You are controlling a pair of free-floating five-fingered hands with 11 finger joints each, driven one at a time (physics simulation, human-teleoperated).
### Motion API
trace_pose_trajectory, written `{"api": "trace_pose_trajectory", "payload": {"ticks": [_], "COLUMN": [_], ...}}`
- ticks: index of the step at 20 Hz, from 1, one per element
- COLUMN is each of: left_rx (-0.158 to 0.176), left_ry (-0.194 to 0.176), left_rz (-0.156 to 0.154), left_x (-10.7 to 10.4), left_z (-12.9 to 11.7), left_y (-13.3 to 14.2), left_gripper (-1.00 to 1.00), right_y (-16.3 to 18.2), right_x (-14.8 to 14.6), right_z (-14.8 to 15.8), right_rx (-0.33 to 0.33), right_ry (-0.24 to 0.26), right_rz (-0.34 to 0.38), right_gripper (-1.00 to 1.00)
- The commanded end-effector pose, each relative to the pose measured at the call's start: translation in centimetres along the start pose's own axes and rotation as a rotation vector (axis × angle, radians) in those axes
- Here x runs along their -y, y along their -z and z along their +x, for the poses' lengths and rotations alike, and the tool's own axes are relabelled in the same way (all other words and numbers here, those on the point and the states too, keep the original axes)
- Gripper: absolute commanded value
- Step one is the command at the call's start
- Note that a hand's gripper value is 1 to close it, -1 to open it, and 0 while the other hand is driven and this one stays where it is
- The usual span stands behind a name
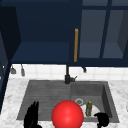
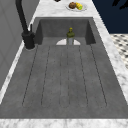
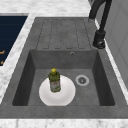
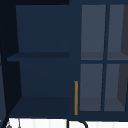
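Nearest the camera in the front view, a red ball (image 1: 67, 114) hangs over the near edge of the sink (image 1: 110, 100). To its left is the left robot hand (image 1: 32, 116), its fingers straight and pointing up, open and holding nothing. To the ball's right is the right robot hand (image 1: 102, 119), bunched into a rounded shape with its fingers curled in. It grips nothing and sits just near of the basin's right corner.

The thing closest to that right robot hand is a green bottle (image 3: 54, 81) with a yellow cap. It stands upright on a white plate (image 3: 67, 96) on the basin floor, toward the near right. A round drain (image 3: 82, 80) lies just beside the plate, and the ribbed drainboard (image 2: 65, 80) takes up the sink's left half.

The bottle is tall and narrow on a smooth plate, so a sideways nudge would probably tip it. A hold would go best coming down past the basin's near wall and closing about the bottle's body, below the cap.

Farther back, the black faucet (image 1: 67, 75) rises from the sink's far rim. On the bench (image 2: 50, 7), off to the right, is a dish of fruit (image 2: 76, 6). Above hangs a dark blue wall cabinet (image 4: 42, 75) with an orange handle (image 1: 76, 45).
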Motion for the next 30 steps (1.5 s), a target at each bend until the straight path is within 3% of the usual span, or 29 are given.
{"api": "trace_pose_trajectory", "payload": {"ticks": [1,30], "left_rx": [0.047,0.039], "left_ry": [0.03,0.03], "left_rz": [-0.117,-0.183], "left_x": [0.4,2.9], "left_z": [0.0,0.3], "left_y": [-0.2,-2.1], "left_gripper": [-1.0,-1.0], "right_y": [0.0,0.0], "right_x": [0.0,0.0], "right_z": [0.0,0.0], "right_rx": [0.0,0.0], "right_ry": [0.0,0.0], "right_rz": [0.0,0.0], "right_gripper": [0.0,0.0]}}
